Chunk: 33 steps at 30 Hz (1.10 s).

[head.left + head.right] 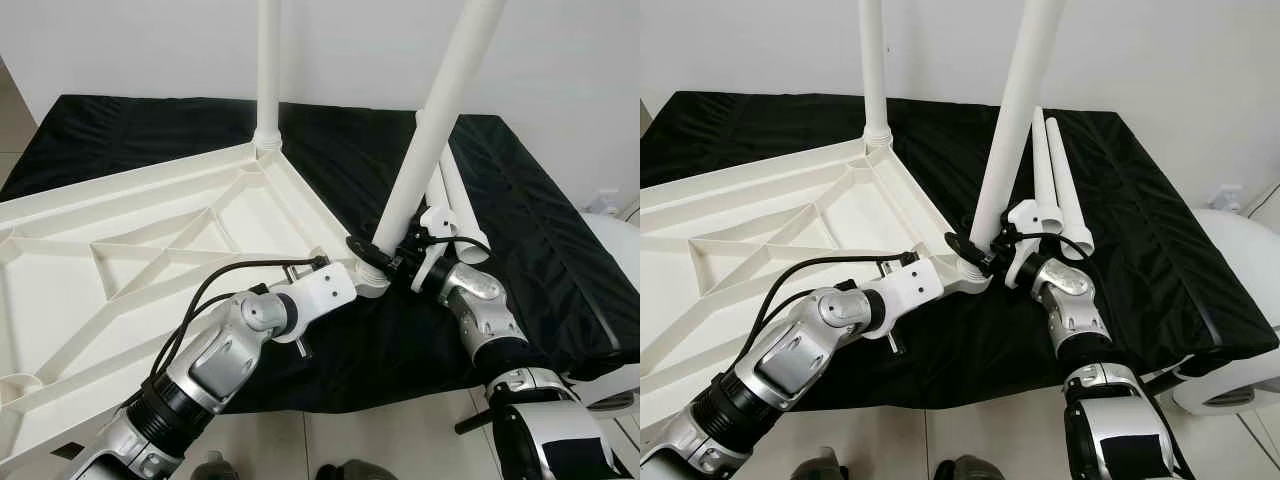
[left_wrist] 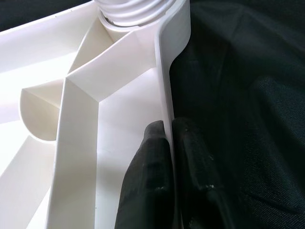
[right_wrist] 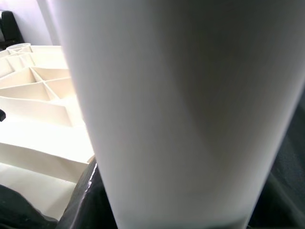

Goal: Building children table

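In the head views, we saw the white tabletop lying underside up on a table's black cover, one leg standing upright in its far corner. Our left end effector sat at the near corner; our right end effector clasped a tilted leg by its base there, two spare legs lying just behind. In the left wrist view, the fingers pinched the tabletop's rim narrowly. In the right wrist view, the held leg loomed white beside the ribbed tabletop
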Motion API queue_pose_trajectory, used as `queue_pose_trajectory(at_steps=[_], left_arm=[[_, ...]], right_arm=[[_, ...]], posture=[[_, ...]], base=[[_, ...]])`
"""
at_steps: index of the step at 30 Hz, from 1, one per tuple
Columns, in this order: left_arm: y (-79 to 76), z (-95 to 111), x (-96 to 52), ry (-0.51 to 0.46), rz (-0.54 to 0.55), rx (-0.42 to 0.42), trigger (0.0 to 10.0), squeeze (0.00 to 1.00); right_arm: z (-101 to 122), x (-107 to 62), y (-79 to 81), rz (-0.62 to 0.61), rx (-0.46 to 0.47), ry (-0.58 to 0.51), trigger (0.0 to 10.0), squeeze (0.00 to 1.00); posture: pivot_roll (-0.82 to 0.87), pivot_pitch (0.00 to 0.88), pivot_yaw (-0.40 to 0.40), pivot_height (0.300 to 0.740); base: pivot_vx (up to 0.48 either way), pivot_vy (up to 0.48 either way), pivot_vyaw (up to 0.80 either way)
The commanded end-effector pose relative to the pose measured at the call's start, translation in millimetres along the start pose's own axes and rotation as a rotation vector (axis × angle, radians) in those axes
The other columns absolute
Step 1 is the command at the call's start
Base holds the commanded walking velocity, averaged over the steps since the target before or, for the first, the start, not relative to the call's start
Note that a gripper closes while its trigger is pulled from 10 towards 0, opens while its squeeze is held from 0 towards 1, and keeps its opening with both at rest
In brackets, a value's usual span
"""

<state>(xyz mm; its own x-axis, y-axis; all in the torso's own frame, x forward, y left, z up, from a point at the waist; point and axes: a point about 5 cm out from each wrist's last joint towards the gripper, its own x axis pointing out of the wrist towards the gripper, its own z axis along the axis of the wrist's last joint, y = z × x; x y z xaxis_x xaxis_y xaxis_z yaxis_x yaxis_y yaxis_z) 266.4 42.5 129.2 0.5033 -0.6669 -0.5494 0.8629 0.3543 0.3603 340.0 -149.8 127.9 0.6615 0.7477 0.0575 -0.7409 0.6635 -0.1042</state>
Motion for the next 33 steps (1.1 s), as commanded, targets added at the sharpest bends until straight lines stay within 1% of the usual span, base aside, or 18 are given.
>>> queue_pose_trajectory(at_steps=[1, 4, 7, 10, 11, 15, 18, 19, 21, 23, 24, 26, 27, 28, 30, 32, 33], left_arm=[[-4.0, 12.6, -1.2, -0.066, 0.008, 0.054, 10.0, 0.0], [-3.8, 12.4, -1.4, -0.066, 0.011, 0.052, 10.0, 0.0], [-3.7, 11.0, -1.4, -0.063, 0.012, 0.048, 10.0, 0.0], [-3.7, 10.7, -1.5, -0.063, 0.012, 0.047, 10.0, 0.0], [-3.7, 11.1, -1.7, -0.064, 0.011, 0.046, 10.0, 0.0], [-3.5, 11.4, -1.8, -0.065, 0.011, 0.046, 10.0, 0.0], [-3.6, 11.7, -2.0, -0.065, 0.008, 0.046, 10.0, 0.0], [-3.6, 11.7, -2.0, -0.065, 0.008, 0.046, 10.0, 0.0], [-3.7, 11.5, -1.7, -0.065, 0.007, 0.045, 10.0, 0.0], [-3.7, 11.4, -1.7, -0.064, 0.008, 0.045, 10.0, 0.0], [-3.7, 11.6, -1.6, -0.065, 0.009, 0.044, 10.0, 0.0], [-3.6, 12.0, -1.5, -0.066, 0.012, 0.042, 10.0, 0.0], [-3.5, 12.3, -1.3, -0.067, 0.013, 0.041, 10.0, 0.0], [-3.5, 12.3, -1.3, -0.067, 0.013, 0.041, 10.0, 0.0], [-2.9, 13.0, -0.7, -0.069, 0.016, 0.039, 10.0, 0.0], [-2.6, 13.4, -0.5, -0.07, 0.018, 0.039, 10.0, 0.0], [-2.6, 13.4, -0.5, -0.07, 0.018, 0.039, 10.0, 0.0]], right_arm=[[-14.0, -16.4, -10.1, -0.141, 0.06, 0.049, 10.0, 0.0], [-16.8, -17.9, -8.3, -0.175, 0.072, 0.041, 10.0, 0.0], [-17.0, -16.5, -1.9, -0.217, 0.09, 0.008, 10.0, 0.0], [-16.4, -15.7, 1.0, -0.226, 0.089, -0.004, 10.0, 0.0], [-13.9, -13.5, 3.7, -0.265, 0.096, -0.029, 10.0, 0.0], [-11.5, -11.4, 6.3, -0.31, 0.076, -0.042, 10.0, 0.0], [-7.5, -6.3, 12.8, -0.388, 0.073, -0.054, 10.0, 0.0], [-7.5, -6.3, 12.8, -0.388, 0.073, -0.054, 10.0, 0.0], [-2.7, -1.6, 20.3, -0.435, 0.066, -0.076, 10.0, 0.0], [-1.3, -0.8, 22.3, -0.444, 0.064, -0.08, 10.0, 0.0], [1.2, 1.9, 26.4, -0.482, 0.06, -0.087, 10.0, 0.0], [4.7, 5.6, 31.1, -0.62, 0.065, -0.085, 10.0, 0.0], [4.9, 7.6, 34.2, -0.683, 0.054, -0.058, 10.0, 0.0], [4.9, 7.6, 34.2, -0.683, 0.054, -0.058, 10.0, 0.0], [6.5, 12.1, 42.6, -0.75, 0.03, -0.042, 10.0, 0.0], [8.0, 15.1, 48.8, -0.761, 0.029, -0.044, 10.0, 0.0], [8.0, 15.1, 48.8, -0.761, 0.029, -0.044, 10.0, 0.0]], posture=[[0.05, 0.0, -0.089, 0.74], [0.05, 0.0, -0.089, 0.74], [0.04, 0.0, -0.085, 0.74], [0.04, 0.0, -0.084, 0.74], [0.04, 0.0, -0.081, 0.74], [0.04, 0.0, -0.078, 0.74], [0.04, 0.0, -0.077, 0.74], [0.04, 0.0, -0.077, 0.74], [0.04, 0.0, -0.079, 0.74], [0.04, 0.0, -0.079, 0.74], [0.04, 0.0, -0.083, 0.74], [0.04, 0.0, -0.086, 0.74], [0.04, 0.0, -0.089, 0.74], [0.04, 0.0, -0.089, 0.74], [0.04, 0.0, -0.092, 0.74], [0.04, 0.0, -0.092, 0.74], [0.04, 0.0, -0.092, 0.74]], base=[[0.0, 0.0, 0.0], [0.0, 0.0, 0.0], [0.0, 0.0, 0.0], [0.0, 0.0, 0.0], [0.0, 0.0, 0.0], [0.0, 0.0, 0.0], [0.0, 0.0, 0.0], [0.0, 0.0, 0.0], [0.0, 0.0, 0.0], [0.0, 0.0, 0.0], [0.0, 0.0, 0.0], [0.0, 0.0, 0.0], [0.0, 0.0, 0.0], [0.0, 0.0, 0.0], [0.0, 0.0, 0.0], [0.0, 0.0, 0.0], [0.0, 0.0, 0.0]])
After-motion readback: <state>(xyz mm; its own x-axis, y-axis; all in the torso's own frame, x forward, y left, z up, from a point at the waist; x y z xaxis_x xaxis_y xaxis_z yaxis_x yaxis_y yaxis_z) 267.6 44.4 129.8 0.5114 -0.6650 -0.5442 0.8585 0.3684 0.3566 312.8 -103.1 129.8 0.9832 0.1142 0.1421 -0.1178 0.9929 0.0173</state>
